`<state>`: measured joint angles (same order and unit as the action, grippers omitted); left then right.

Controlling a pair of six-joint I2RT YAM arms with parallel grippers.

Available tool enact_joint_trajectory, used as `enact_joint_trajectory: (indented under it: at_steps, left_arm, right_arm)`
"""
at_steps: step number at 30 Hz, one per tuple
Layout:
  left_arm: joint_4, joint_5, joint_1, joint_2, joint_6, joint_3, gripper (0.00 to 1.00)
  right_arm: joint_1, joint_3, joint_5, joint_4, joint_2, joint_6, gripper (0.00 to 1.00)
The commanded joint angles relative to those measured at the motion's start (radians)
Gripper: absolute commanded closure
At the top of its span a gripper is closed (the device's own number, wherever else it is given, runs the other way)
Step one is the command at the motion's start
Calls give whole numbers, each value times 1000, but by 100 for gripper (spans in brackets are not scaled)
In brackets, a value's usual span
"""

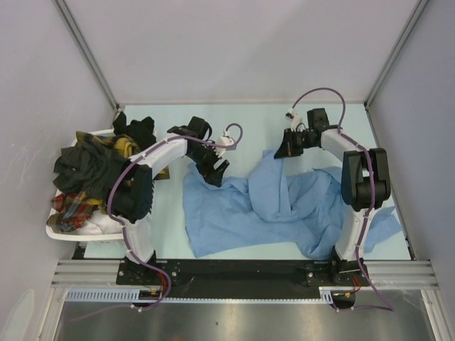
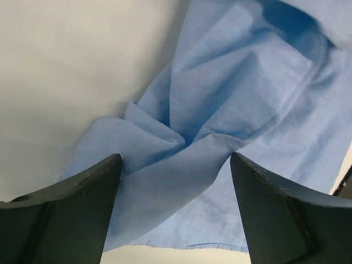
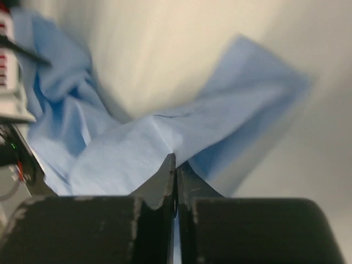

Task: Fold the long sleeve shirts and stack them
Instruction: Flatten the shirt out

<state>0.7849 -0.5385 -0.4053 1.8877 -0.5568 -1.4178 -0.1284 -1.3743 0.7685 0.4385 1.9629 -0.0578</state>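
- Nearest to me, both arm bases are fixed on a metal rail (image 1: pixel 242 273) at the near edge of the table (image 1: pixel 234 117).
- The blue shirt (image 1: pixel 284 206) lies crumpled across the middle and right of the table. It is not spread flat and I see no fold in it.
- I judge the task is only at its beginning: nothing is folded and there is no stack.
- The left gripper (image 1: pixel 215 170) is wide open and holds nothing. It hangs over the bunched far-left corner of the blue shirt.
- The right gripper (image 1: pixel 288 145) has its jaws pressed together on a fold at the far edge of the blue shirt.
- At the left, a basket (image 1: pixel 60 231) holds the other shirts (image 1: pixel 89 167), dark and plaid, in a heap; these remain to do.
- The table is pale and smooth, with plain grey walls (image 1: pixel 234 42) on three sides.
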Motion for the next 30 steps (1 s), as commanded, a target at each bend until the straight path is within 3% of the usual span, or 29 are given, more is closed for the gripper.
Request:
enact_joint_trajectory:
  at_steps: [1, 4, 5, 7, 8, 10, 11, 13, 15, 17, 18, 19, 21, 23, 25, 27, 29, 30]
  left_arm:
    - [94, -98, 10, -16, -127, -104, 19]
    - [97, -84, 16, 23, -138, -136, 37]
    - [85, -68, 25, 31, -131, -138, 53]
    - [-4, -52, 43, 50, -56, -141, 68]
    - [-27, -48, 68, 57, -2, -150, 85]
    - [-91, -22, 92, 92, 69, -191, 98]
    - [-113, -9, 115, 105, 131, -205, 100]
    - [-168, 31, 140, 129, 194, -239, 100]
    - [-212, 44, 172, 137, 276, -250, 100]
    - [-223, 37, 197, 154, 326, -263, 100]
    - [-231, 38, 201, 159, 340, -265, 100]
    - [-237, 46, 209, 159, 350, -259, 100]
    - [-243, 44, 211, 168, 357, -256, 100]
    - [-246, 49, 212, 178, 357, -251, 100]
    - [-246, 48, 211, 185, 359, -256, 100]
    - [-239, 46, 214, 182, 354, -262, 98]
    - [-245, -9, 224, 166, 354, -256, 82]
    - [-260, -30, 230, 133, 357, -238, 75]
  right_arm:
    - [49, -201, 31, -47, 5, 53, 100]
    - [67, -377, 48, 17, 20, 6, 100]
    - [67, -426, 54, 57, 27, -10, 100]
    - [69, -587, 57, 95, 57, -39, 100]
    - [67, -648, 63, 135, 68, -69, 100]
    - [52, -805, 72, 181, 88, -111, 100]
    - [44, -850, 83, 248, 88, -181, 100]
    - [1, -955, 118, 363, 73, -294, 100]
    - [-46, -933, 156, 575, -19, -532, 100]
    - [-135, -716, 161, 739, -205, -695, 100]
    - [-170, -612, 141, 775, -276, -875, 100]
    - [-218, -354, 70, 779, -351, -931, 100]
    - [-351, -106, -24, 734, -601, -1038, 98]
    - [-481, 226, -211, 585, -756, -1033, 56]
    - [-510, 360, -361, 435, -898, -961, 22]
    - [-449, 379, -370, 410, -900, -952, 18]
    - [-349, 307, -304, 420, -853, -941, 21]
    - [-232, 285, -269, 431, -826, -948, 23]
